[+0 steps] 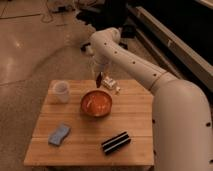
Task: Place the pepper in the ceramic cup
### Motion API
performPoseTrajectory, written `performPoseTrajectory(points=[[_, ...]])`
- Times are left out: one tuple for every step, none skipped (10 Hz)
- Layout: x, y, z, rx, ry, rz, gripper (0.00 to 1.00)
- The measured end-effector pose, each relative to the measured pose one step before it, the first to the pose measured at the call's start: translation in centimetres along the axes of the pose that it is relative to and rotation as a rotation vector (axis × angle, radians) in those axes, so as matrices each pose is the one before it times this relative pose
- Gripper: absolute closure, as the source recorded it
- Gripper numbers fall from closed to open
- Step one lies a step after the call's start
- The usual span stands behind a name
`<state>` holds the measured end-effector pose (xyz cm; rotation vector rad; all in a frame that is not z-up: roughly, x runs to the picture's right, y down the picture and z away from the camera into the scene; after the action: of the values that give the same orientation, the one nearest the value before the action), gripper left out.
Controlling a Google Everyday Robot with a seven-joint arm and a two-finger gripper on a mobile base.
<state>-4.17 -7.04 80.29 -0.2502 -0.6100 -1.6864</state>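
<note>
Nearest me lay a black case (116, 142) and a blue sponge (59, 134), clear of the work. Beyond the bowl (96, 103) the gripper (98, 76) hung over the table's (135, 117) far edge, pinching the pepper (99, 80) lifted, I judged, for carrying left to the cup (61, 91)

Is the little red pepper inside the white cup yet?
Out. The slim dark red pepper is held in the gripper above the far edge of the wooden table; the pale white cup stands apart, upright.
</note>
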Motion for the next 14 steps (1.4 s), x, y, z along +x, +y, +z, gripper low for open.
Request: performPoseTrajectory(points=[[0.991, 0.344, -0.058, 0.00339, 0.00668, -0.00236, 0.71], [0.607, 0.008, 0.148, -0.00293, -0.00383, -0.00782, 0.71], [0.290, -0.627, 0.059, 0.00813, -0.00447, -0.02045, 0.71], [-0.332, -0.240, 0.210, 0.00599, 0.00508, -0.01361, 0.71], [-0.141, -0.477, 0.171, -0.00191, 0.00083, 0.00114, 0.71], [0.318, -0.440, 0.203, -0.00005, 0.00492, 0.00493, 0.71], [0.610, -0.884, 0.238, 0.00299, 0.00652, -0.00073, 0.71], [0.391, -0.677, 0.143, 0.00180, 0.00376, -0.00658, 0.71], [0.028, -0.477, 0.010, 0.00060, 0.00031, -0.00651, 0.71], [0.226, 0.050, -0.272, 0.00045, 0.00673, -0.00312, 0.71], [0.098, -0.488, 0.243, 0.00613, -0.00160, -0.00742, 0.71], [0.308, -1.008, 0.314, 0.00562, 0.00056, -0.00508, 0.71], [0.492, -0.590, -0.464, 0.00153, 0.00775, -0.00087, 0.71], [0.344, 0.288, -0.490, -0.00651, 0.00960, 0.00037, 0.71]])
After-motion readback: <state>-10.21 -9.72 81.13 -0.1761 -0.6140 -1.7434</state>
